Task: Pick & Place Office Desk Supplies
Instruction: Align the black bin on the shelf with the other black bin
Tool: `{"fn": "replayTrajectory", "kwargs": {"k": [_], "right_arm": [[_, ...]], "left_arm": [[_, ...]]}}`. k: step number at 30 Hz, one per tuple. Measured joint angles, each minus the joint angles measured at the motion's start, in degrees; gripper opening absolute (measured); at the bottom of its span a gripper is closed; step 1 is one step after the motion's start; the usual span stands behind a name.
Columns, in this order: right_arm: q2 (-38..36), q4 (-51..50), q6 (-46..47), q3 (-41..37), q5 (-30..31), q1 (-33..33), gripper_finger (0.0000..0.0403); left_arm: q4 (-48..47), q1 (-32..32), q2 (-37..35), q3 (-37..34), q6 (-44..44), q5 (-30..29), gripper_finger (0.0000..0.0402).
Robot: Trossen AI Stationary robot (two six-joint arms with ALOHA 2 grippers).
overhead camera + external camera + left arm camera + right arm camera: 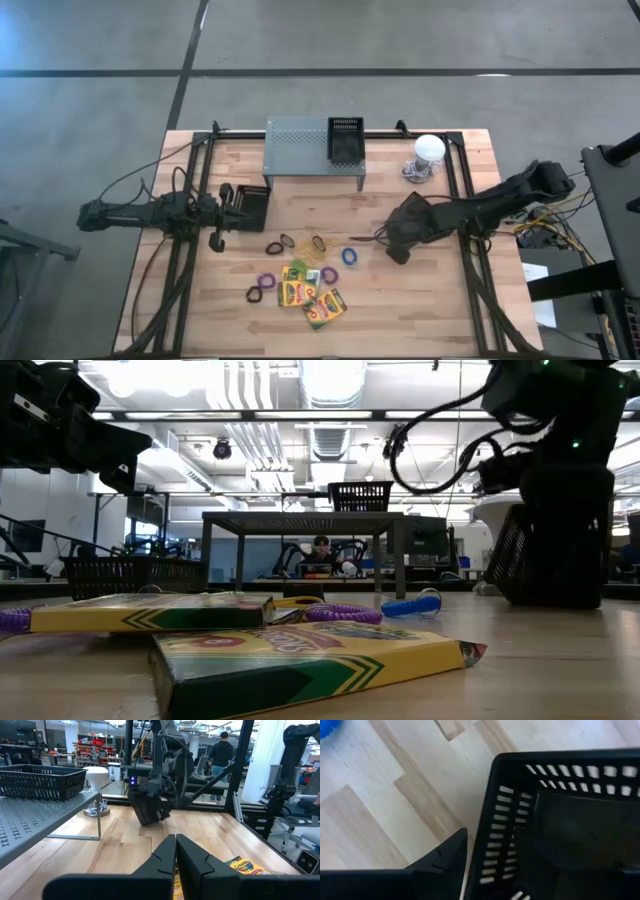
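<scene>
My right pincer (400, 243) sits over the counter's (420, 310) right-centre, pinching the wall of a black mesh bin (555, 820). In the right wrist view one finger (442, 857) lies outside the slotted wall and the other is hidden inside. The held bin is tilted, and in the low view (545, 555) it hangs just above the wood.

My left pincer (176, 851) is pressed together, fingers touching along their length. It hovers at the counter's left-centre, just beside a second mesh bin (252, 207).

A third mesh bin (346, 140) stands on the right end of the grey perforated stand (300, 150) at the counter's far edge. Right of the stand is a white ball-like object (429, 150) on a coiled cable.

Between the two pincers, toward the near edge, lies a cluster of yellow-and-green crayon boxes (310, 293), several touching or overlapping. Printing shows on the box in the left wrist view (245, 866), but I cannot read it.

Around the boxes:
- purple loops (266, 281), one to their left and one to their right
- a black loop (254, 294) beside the left one
- a blue loop (349, 256) toward my right pincer
- dark and yellow loops (316, 243) just beyond the boxes

In the room behind, a person (221, 751) stands with back turned.
</scene>
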Motion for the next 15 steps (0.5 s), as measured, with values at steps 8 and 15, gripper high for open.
{"fn": "replayTrajectory", "kwargs": {"k": [8, 15], "right_arm": [[6.43, 1.98, -0.68, 0.22, -2.03, -0.02, 0.0209], [7.93, 2.61, -0.37, 0.39, -2.79, -0.09, 0.0183]], "left_arm": [[-0.02, 0.01, 0.02, -0.02, -0.02, 0.00, 0.0019], [0.00, -0.01, 0.00, 0.01, -0.02, 0.00, 0.0019]]}}
